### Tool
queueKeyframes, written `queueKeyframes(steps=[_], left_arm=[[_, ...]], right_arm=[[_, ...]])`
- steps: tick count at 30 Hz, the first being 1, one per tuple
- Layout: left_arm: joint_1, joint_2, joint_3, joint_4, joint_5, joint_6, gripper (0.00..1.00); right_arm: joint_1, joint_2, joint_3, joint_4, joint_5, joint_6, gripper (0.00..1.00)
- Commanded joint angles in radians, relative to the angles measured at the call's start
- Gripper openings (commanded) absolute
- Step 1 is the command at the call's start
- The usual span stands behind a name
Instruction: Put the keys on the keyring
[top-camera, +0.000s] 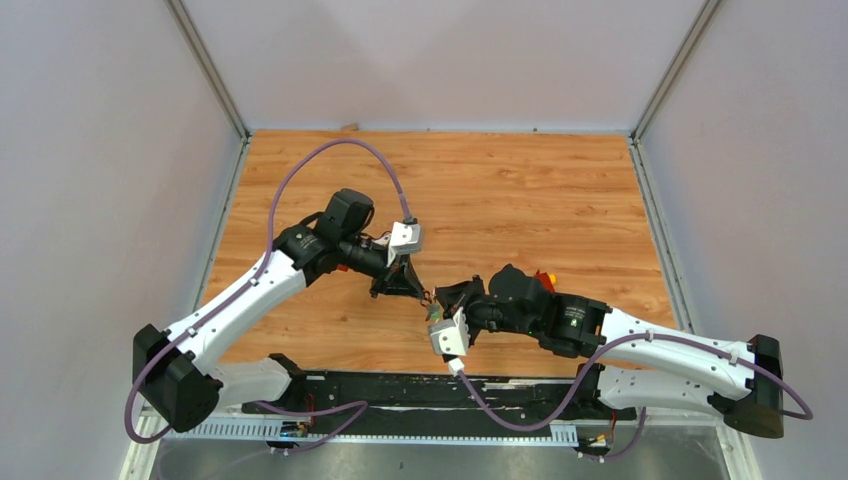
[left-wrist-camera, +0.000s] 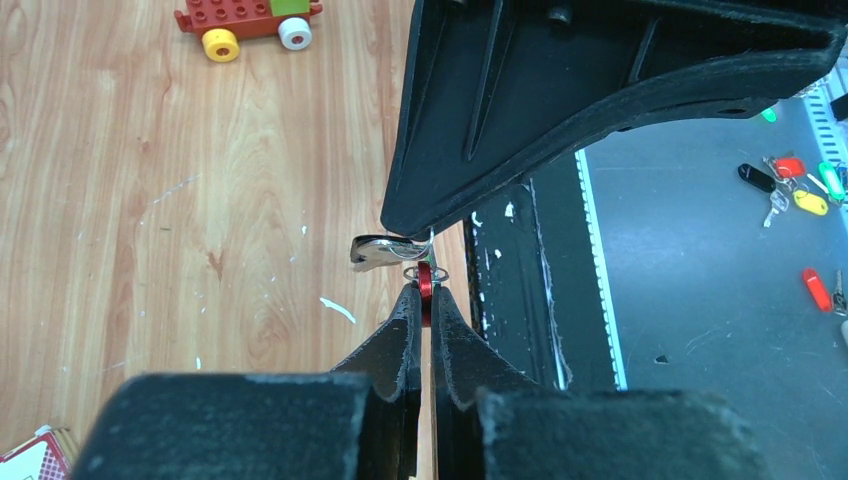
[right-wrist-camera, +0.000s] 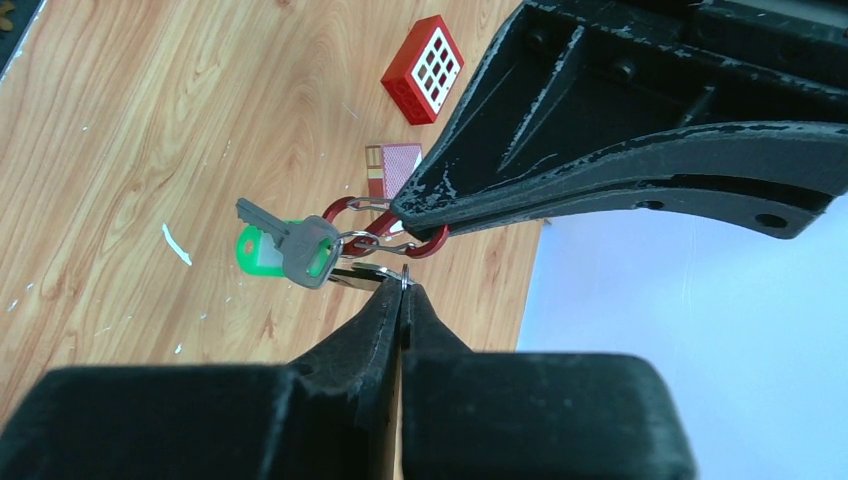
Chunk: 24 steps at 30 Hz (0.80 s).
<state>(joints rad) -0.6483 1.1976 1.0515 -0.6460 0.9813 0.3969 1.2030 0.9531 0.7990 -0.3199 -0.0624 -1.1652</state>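
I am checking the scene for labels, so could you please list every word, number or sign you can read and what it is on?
None can be read.
The red box shows only a grid of white squares.
The silver key and green tag show no legible marking.
The coloured key tags on the grey surface are too small to tell.

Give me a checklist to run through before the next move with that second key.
1. Left gripper shut on the keyring: ok.
2. Right gripper shut on the second key, by its small ring: ok.
3. Green key hanging from the keyring: ok.
4. Small ring right up against the keyring's red wire: ok.
5. Second key already threaded on: cannot tell.
6. Keyring's gate open: cannot tell.
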Motion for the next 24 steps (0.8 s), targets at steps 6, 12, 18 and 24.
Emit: queueKeyframes(steps=[6, 12, 18, 24], left_arm=[[-0.006, -0.029, -0.004, 0.039, 0.008, -0.028, 0.00], [-0.005, -0.020, -0.010, 0.044, 0.009, -0.030, 0.00], [-0.006, -0.015, -0.012, 0.046, 0.009, -0.035, 0.00], [-0.005, -0.012, -0.015, 0.050, 0.015, -0.039, 0.00]], right_arm=[[0.009, -0.004, 0.003, -0.003, -0.030, -0.004, 0.00], [0.017, -0.001, -0.002, 0.019, -0.016, -0.001, 0.00], [0.023, -0.003, -0.007, 0.028, -0.009, -0.001, 0.00], [0.032, 0.002, -0.017, 0.052, 0.009, -0.002, 0.00]])
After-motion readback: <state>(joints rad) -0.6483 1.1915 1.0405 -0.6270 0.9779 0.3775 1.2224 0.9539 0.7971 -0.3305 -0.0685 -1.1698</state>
